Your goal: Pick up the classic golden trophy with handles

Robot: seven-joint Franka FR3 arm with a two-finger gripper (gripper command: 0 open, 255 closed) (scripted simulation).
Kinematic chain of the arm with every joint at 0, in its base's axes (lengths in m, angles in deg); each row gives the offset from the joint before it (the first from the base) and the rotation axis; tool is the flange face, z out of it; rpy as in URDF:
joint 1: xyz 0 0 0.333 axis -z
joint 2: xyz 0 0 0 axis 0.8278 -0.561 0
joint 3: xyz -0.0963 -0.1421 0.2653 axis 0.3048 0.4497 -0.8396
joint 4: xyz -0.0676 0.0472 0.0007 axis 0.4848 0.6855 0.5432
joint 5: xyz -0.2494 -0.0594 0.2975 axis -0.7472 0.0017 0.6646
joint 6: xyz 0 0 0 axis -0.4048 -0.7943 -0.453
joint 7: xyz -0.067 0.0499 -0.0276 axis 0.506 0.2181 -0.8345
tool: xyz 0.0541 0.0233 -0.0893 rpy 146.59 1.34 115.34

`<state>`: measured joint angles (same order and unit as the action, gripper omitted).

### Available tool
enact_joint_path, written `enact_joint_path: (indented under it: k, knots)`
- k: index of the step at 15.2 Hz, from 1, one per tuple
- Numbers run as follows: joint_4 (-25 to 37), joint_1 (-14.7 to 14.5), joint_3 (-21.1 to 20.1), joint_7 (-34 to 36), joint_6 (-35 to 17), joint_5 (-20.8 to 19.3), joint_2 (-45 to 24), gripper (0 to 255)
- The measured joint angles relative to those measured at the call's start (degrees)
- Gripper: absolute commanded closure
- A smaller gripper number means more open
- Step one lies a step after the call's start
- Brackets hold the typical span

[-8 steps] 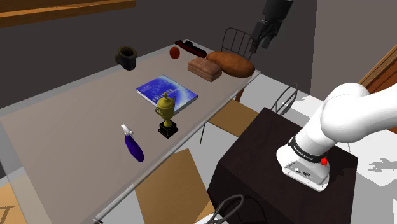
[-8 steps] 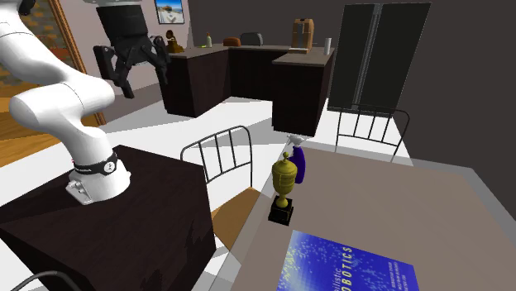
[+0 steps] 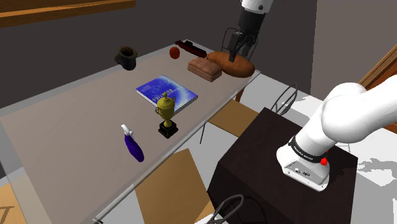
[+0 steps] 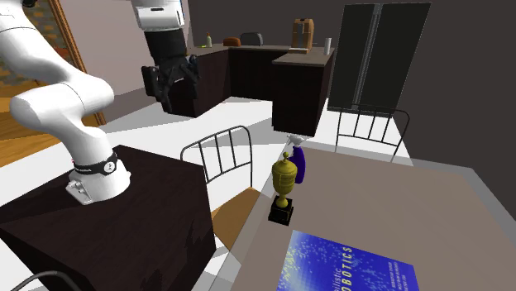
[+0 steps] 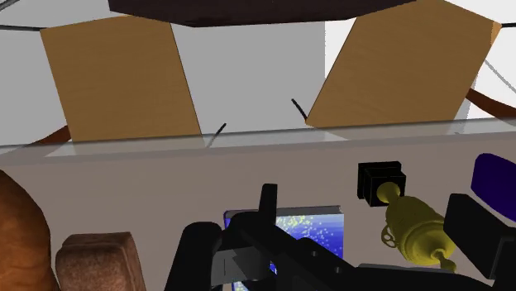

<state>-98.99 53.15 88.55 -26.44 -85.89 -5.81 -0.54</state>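
The golden trophy [image 3: 167, 113] with two handles stands upright on a black base near the table's near edge, between a blue book and a purple spray bottle. It also appears in the second exterior view [image 4: 284, 183] and the wrist view [image 5: 413, 230]. My gripper [image 3: 235, 54] hangs open and holds nothing, high up and, in the shoulder view, in front of the bread at the table's end, well away from the trophy. In the second exterior view the gripper [image 4: 172, 91] is up and to the left of the trophy. In the wrist view the gripper [image 5: 339, 248] has its black fingers [image 5: 473, 230] standing apart.
The grey table [image 3: 70, 140] carries a blue book [image 3: 167, 93], a purple spray bottle [image 3: 133, 146], two brown loaves [image 3: 231, 63], a red fruit [image 3: 174, 52] and a dark pot [image 3: 127, 56]. Wire chairs [image 4: 219, 157] stand between the table and my dark stand [image 3: 286, 165].
The gripper has moved down and toward the shoulder view's left, from beside the table's end to in front of the bread. The trophy and other things have not moved.
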Motion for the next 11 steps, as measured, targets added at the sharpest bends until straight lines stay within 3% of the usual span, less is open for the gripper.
enact_joint_path:
  k: [11]
  knots:
    - [9.5, -2.81, -6.64, 6.97, -12.83, -0.98, -22.14, 0]
